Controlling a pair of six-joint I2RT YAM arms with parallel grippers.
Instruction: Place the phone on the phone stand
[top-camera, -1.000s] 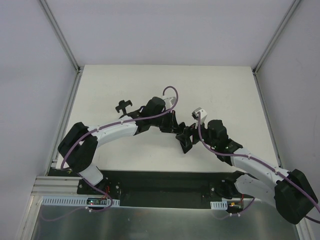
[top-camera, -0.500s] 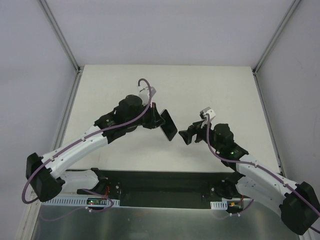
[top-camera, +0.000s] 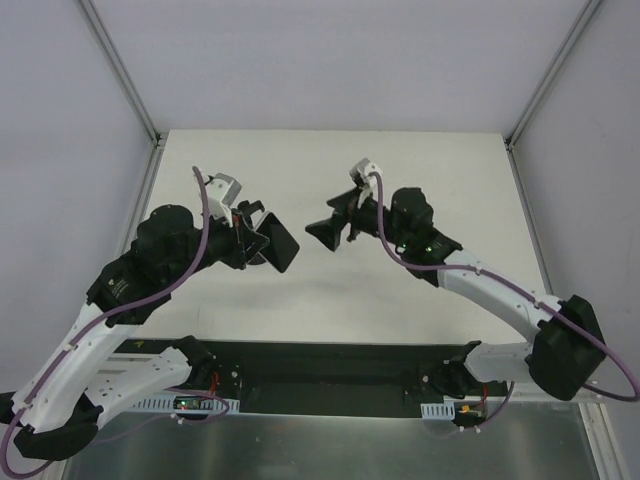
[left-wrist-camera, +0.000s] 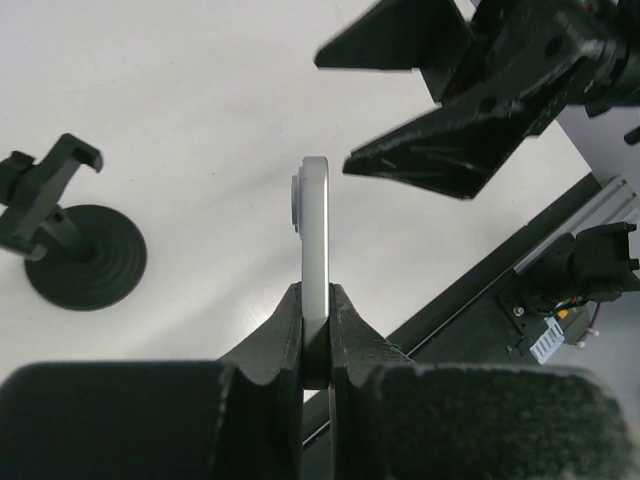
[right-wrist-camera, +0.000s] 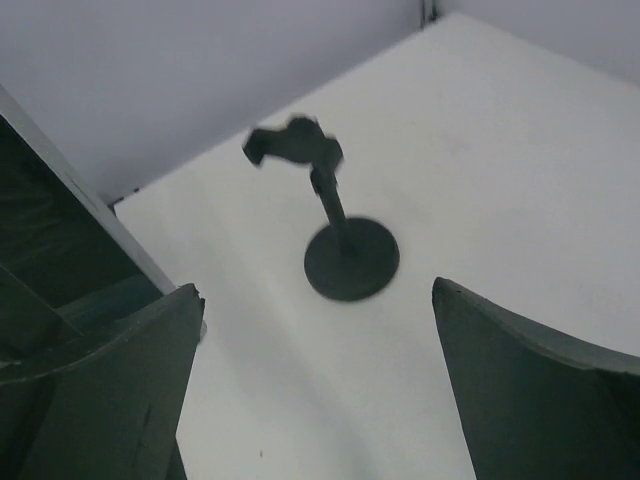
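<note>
Jaws of the left claw (left-wrist-camera: 316, 300) were clenched on one end of the flat black smartphone with rounded corners (left-wrist-camera: 315, 225), which was held edge-up above the white counter (top-camera: 430, 180). The small black stand with round disc base and clamp bracket (left-wrist-camera: 70, 250) was set upright on the counter, apart from the smartphone. The right claw (top-camera: 325, 228) was spread wide and empty, pointed toward the smartphone without touching it.

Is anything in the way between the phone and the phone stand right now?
Nothing visible. Only bare table lies between the phone and the phone stand; the open right gripper hangs on the phone's other side, away from the stand.
</note>
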